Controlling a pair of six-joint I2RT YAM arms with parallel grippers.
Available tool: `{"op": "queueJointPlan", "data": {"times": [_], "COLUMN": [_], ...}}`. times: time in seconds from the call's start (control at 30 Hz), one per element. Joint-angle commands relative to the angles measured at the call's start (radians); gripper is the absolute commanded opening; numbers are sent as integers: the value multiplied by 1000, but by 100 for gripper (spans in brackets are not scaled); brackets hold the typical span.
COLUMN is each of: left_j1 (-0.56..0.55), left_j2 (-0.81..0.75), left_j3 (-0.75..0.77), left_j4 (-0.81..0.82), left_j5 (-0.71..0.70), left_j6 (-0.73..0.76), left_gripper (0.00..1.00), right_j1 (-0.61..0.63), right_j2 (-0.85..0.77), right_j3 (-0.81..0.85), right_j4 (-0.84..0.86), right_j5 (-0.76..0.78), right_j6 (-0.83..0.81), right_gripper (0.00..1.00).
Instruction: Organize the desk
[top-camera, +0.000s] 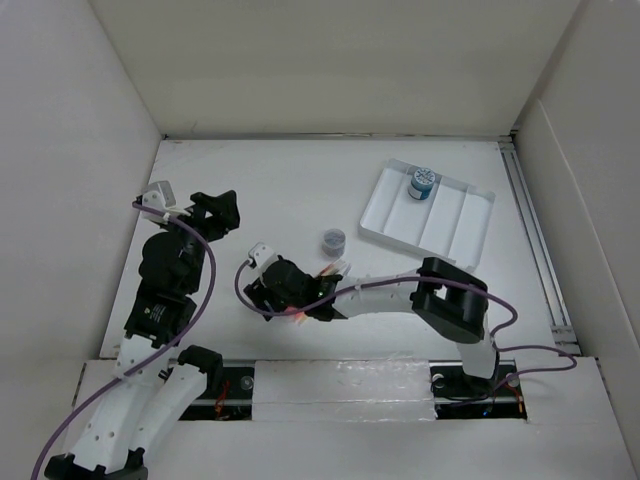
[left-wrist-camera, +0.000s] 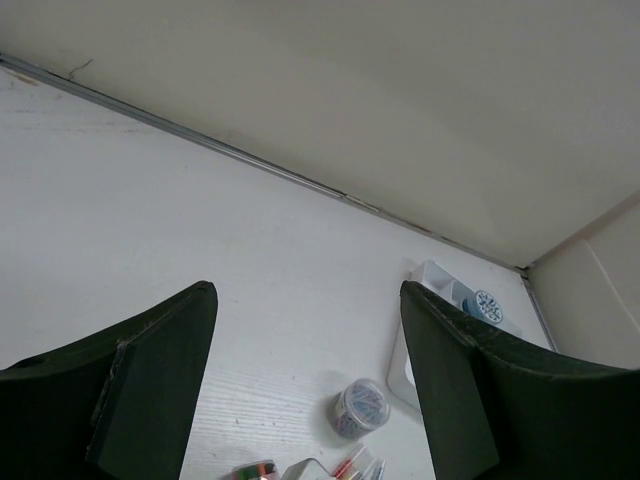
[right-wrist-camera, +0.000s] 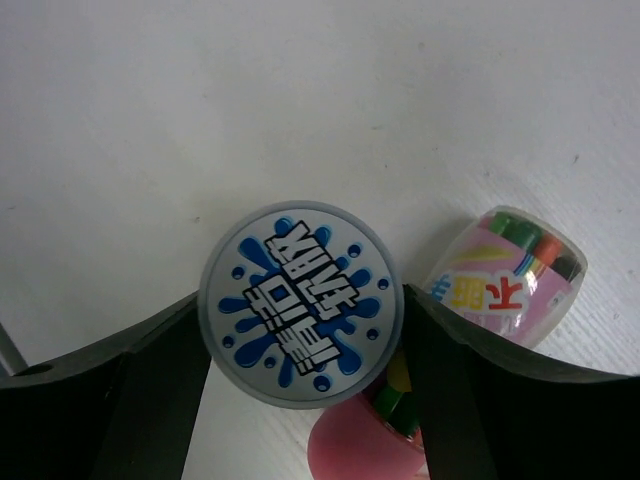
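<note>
The white desk carries scattered items. My right gripper reaches left across the desk. In the right wrist view my right gripper is closing on a round jar whose grey lid has a blue splash label, one finger at each side. A pink marker tub lies under it and a clear marker pack beside it. My left gripper is open and empty above the desk's left part; in its own view my left gripper has its jaws wide apart.
A white ridged tray sits at the back right with a blue-lidded jar in its left compartment. A small clear jar of paper clips stands mid-desk, also in the left wrist view. Loose pens lie by my right gripper.
</note>
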Motion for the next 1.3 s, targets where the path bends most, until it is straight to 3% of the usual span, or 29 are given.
{"op": "queueJointPlan", "data": {"times": [0.0, 0.1, 0.37, 0.57, 0.7, 0.9, 1.27], "left_j1": [0, 0, 0, 0, 0, 0, 0], "left_j2": [0, 12, 15, 6, -5, -3, 3], "left_j3": [27, 31, 27, 25, 25, 25, 25], "left_j4": [52, 40, 43, 46, 55, 62, 60], "left_j5": [28, 17, 33, 36, 40, 65, 72], "left_j6": [9, 9, 9, 6, 6, 1, 9], "left_gripper": [70, 70, 70, 70, 70, 70, 70], "right_j1": [25, 25, -20, -271, -465, -727, -838], "right_j2": [1, -25, -242, -454, -514, -453, -238], "right_j3": [32, 23, -101, -269, -327, -373, -137], "right_j4": [29, 79, 256, 317, 209, 160, -46], "right_j5": [54, 97, 128, 216, 333, 376, 471], "right_j6": [-15, 5, 83, 270, 443, 560, 565], "right_gripper": [75, 59, 53, 53, 53, 54, 55]}}
